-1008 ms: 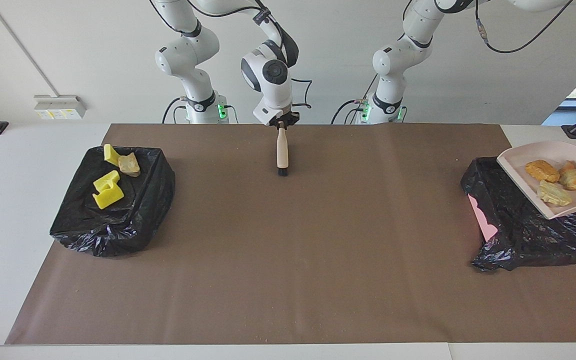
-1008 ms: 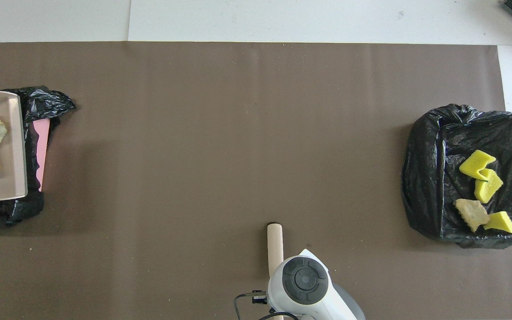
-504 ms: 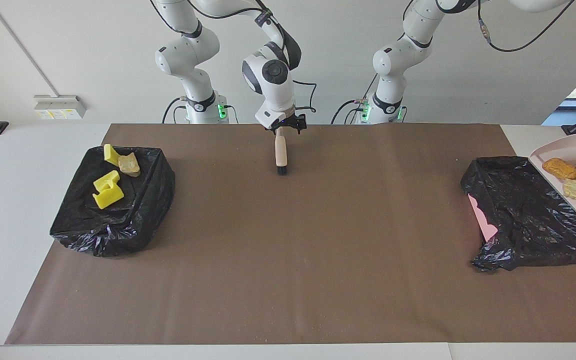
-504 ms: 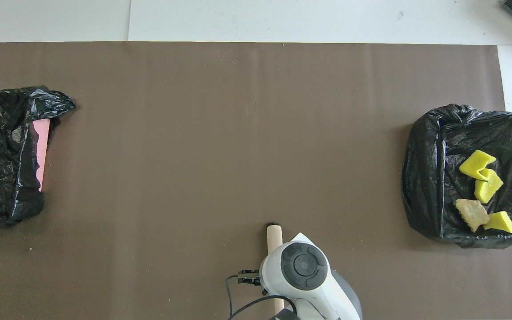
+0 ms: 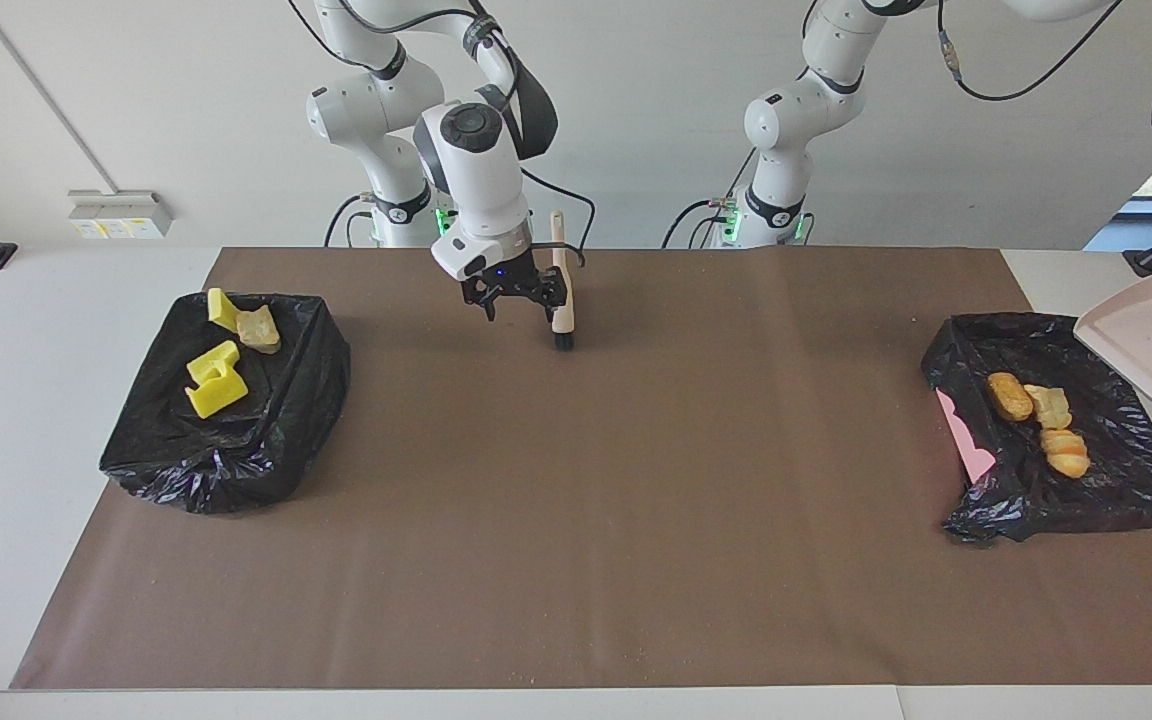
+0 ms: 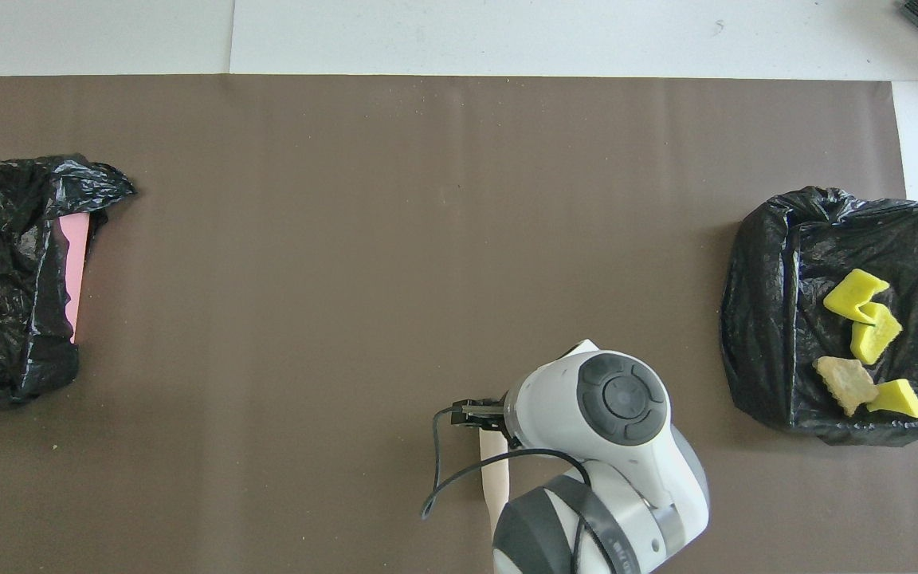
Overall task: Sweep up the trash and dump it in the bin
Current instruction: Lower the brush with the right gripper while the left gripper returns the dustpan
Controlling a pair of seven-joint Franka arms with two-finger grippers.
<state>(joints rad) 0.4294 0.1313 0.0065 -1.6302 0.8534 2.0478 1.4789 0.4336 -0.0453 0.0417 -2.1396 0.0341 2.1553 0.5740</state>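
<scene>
Counted on the brown surface (image 5: 636, 560): two black-bagged bins, one dustpan, one brush, seven scraps. At nine o'clock in the facing view, toward the right arm's end, sits the first bin (image 5: 236, 470) with three yellow pieces (image 5: 214, 382) and one brown lump (image 5: 258, 330) inside. At three o'clock, toward the left arm's end, sits the second bin (image 5: 1116, 490) with three bread-like lumps (image 5: 1046, 410) lying in it. Just at two o'clock of that bin hangs the pale pink dustpan (image 5: 1151, 340), tilted, bare, cut off by the frame edge. Toward twelve o'clock rests the brush (image 5: 562, 300), dark bristles on the surface, pale handle pointing to twelve; upright or leaning, cannot tell. Differs from a second ago: then the three lumps on the dustpan over the second bin, now all in the bin; then the right tool (image 5: 517, 308) clamped on the handle's top, now let go, fingers apart, hovering low just at nine o'clock of the brush. Left tool out of frame, fingers closed on the dustpan.
</scene>
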